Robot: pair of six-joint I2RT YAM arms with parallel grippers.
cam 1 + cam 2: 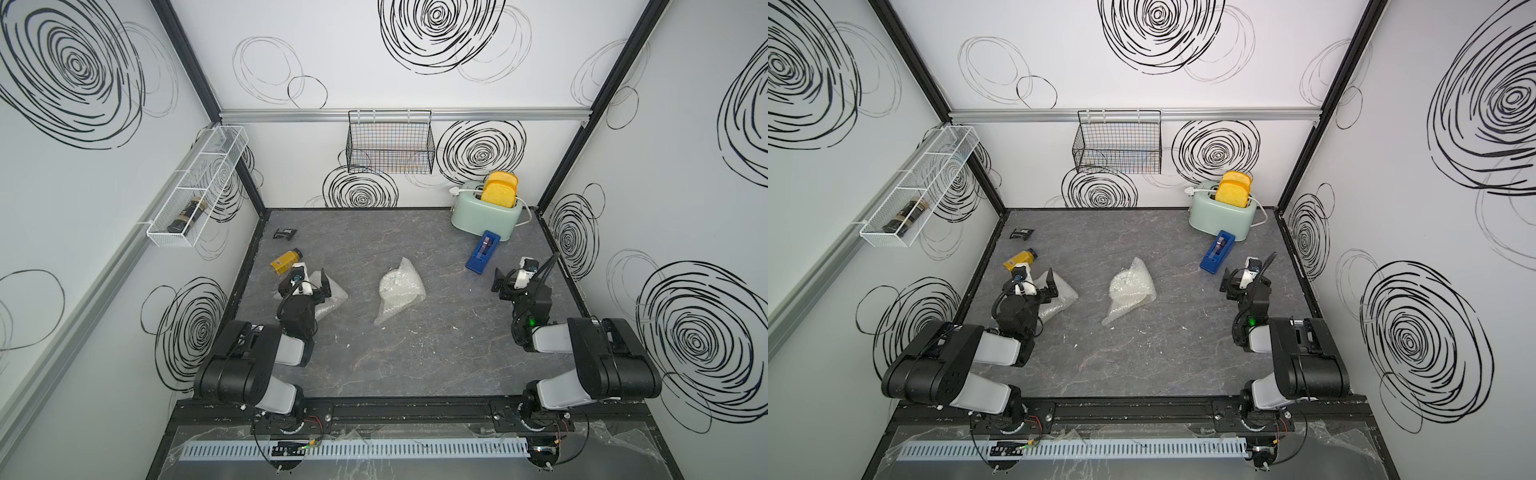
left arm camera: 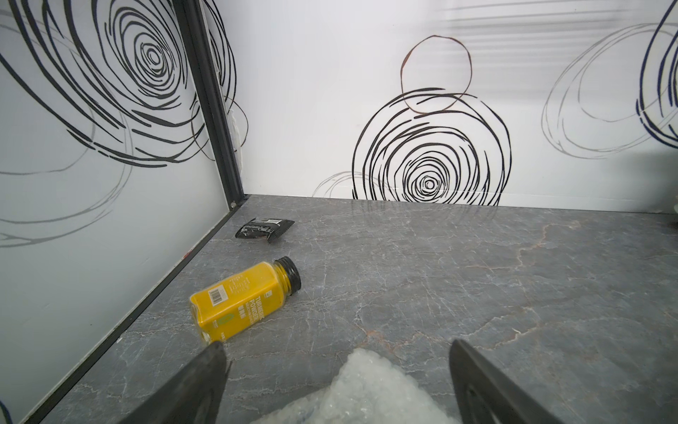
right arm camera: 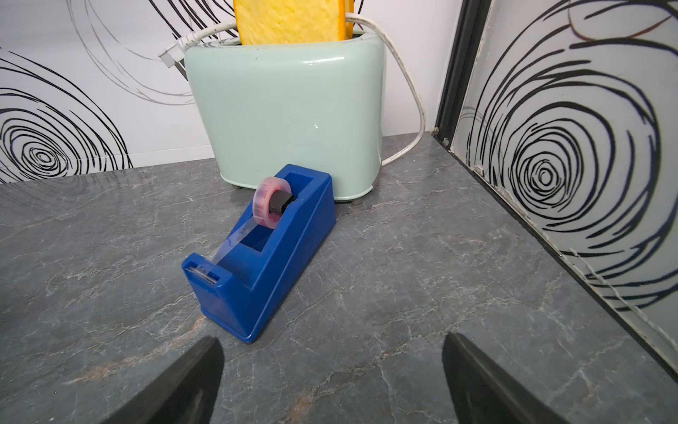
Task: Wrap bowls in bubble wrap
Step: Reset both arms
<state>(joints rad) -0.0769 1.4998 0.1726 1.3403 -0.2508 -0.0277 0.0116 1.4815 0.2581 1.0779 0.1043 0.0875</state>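
Two crumpled bundles of bubble wrap lie on the grey table. One bundle (image 1: 399, 293) (image 1: 1129, 291) is at the middle. The other bundle (image 1: 332, 297) (image 1: 1061, 297) lies at the left, partly under my left gripper (image 1: 320, 286) (image 1: 1047, 289). In the left wrist view that gripper (image 2: 335, 347) is open and holds nothing, and the wrap's crest (image 2: 367, 389) rises between its fingers. My right gripper (image 1: 500, 286) (image 1: 1228, 286) (image 3: 330, 339) hangs open over bare table at the right. The bowls are hidden.
A yellow spice jar (image 1: 286, 261) (image 2: 244, 299) and a black packet (image 1: 285, 233) lie by the left wall. A blue tape dispenser (image 1: 482, 251) (image 3: 264, 249) stands ahead of the right gripper, before a mint toaster (image 1: 486, 212). Wire baskets (image 1: 390, 143) hang on the walls.
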